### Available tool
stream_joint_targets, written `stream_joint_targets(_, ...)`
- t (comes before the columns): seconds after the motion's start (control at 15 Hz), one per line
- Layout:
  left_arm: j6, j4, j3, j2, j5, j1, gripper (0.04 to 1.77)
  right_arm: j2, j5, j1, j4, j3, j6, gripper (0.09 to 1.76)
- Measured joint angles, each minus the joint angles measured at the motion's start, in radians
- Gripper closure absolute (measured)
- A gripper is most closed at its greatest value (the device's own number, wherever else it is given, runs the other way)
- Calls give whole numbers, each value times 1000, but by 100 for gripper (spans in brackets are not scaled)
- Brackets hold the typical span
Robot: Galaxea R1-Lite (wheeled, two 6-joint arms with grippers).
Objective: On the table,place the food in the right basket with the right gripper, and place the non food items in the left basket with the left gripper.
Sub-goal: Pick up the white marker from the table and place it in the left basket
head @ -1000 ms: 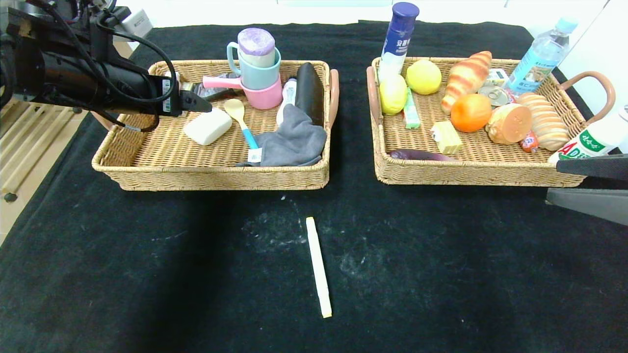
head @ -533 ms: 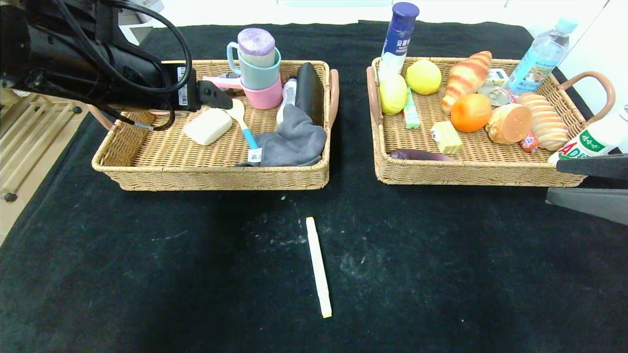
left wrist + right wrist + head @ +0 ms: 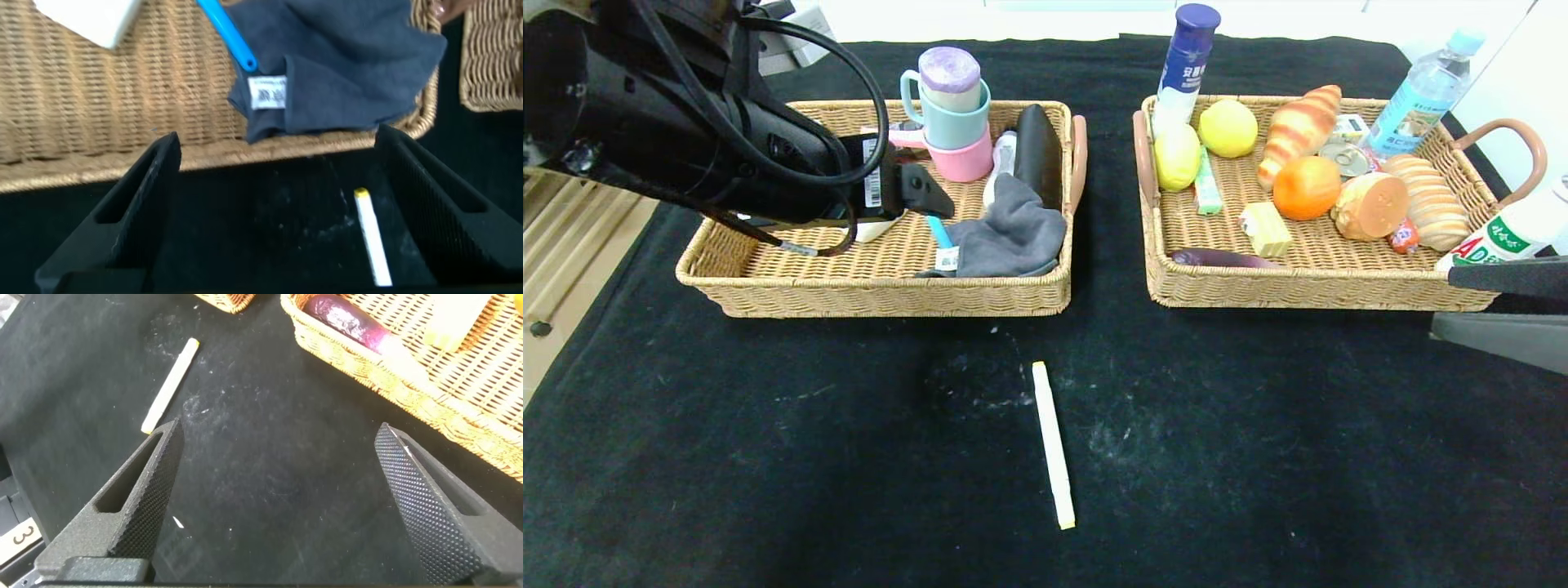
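A pale yellow marker pen lies alone on the black table in front of the two baskets. It also shows in the left wrist view and the right wrist view. My left gripper is open and empty, hovering over the front part of the left basket, above the blue spoon and grey cloth. My right gripper is open and empty at the far right, just in front of the right basket, low over bare table.
The left basket holds stacked mugs, a black case and a white soap bar, mostly hidden under my left arm in the head view. The right basket holds lemons, bread, an orange and bottles.
My left arm has swung to the right across the left basket, now covering the soap bar and spoon bowl. The pen and my right gripper have not moved.
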Motion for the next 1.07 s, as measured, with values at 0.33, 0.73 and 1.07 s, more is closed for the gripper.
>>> stream_joint_targets(0.33, -73, 56, 45, -5, 24, -84, 9, 4, 0, 0, 0, 0, 0, 14)
stream_joint_targets(0.73, -218, 164, 51, 19, 48, -213, 9, 5, 0, 0, 0, 0, 0, 14)
stream_joint_targets(1.07, -303, 239, 43, 84, 50, -277, 9, 3, 0, -2, 0, -1, 0, 14)
